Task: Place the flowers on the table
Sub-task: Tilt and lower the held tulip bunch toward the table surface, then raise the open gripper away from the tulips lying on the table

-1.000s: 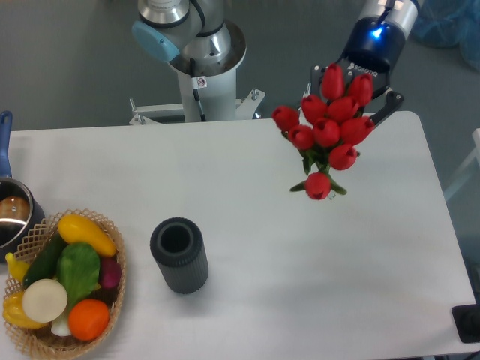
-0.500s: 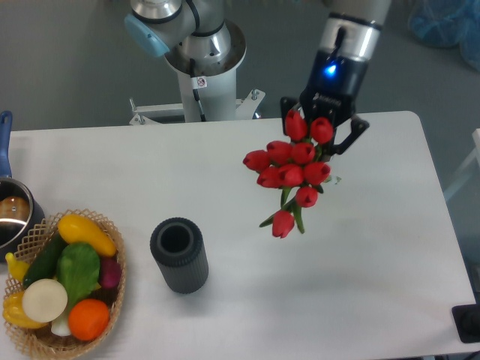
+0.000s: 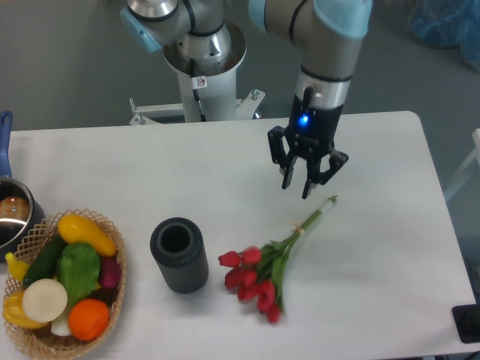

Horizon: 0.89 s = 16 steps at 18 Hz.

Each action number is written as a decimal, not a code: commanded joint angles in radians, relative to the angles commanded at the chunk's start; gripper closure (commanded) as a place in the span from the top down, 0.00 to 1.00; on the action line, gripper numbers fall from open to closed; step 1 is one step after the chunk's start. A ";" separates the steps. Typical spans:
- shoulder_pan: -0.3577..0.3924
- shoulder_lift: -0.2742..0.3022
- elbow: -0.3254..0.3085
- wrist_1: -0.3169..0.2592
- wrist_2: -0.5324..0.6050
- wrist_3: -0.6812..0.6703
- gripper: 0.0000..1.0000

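Note:
The flowers (image 3: 259, 276), a bunch of red tulips with green leaves and tied stems, lie flat on the white table (image 3: 375, 285), right of the dark vase. The blooms point to the lower left and the stem ends (image 3: 322, 207) point to the upper right. My gripper (image 3: 297, 189) hangs just above and left of the stem ends, fingers pointing down, open and empty, apart from the flowers.
A dark ribbed vase (image 3: 179, 255) stands upright left of the blooms. A wicker basket of vegetables (image 3: 64, 281) sits at the front left. A pot (image 3: 11, 214) is at the left edge. The arm's base (image 3: 202, 67) stands behind the table.
The gripper carried the flowers left and down, then let go. The bunch now lies on the table and the gripper is open above the stems.

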 joint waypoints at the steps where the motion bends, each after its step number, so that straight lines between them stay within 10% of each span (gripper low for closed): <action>1: 0.000 -0.005 0.000 0.000 0.002 0.003 0.45; 5: -0.008 -0.035 0.005 0.002 0.003 -0.003 0.50; 7: -0.006 -0.040 0.005 0.011 0.000 0.006 1.00; 16: -0.003 -0.078 0.043 0.008 0.125 -0.014 1.00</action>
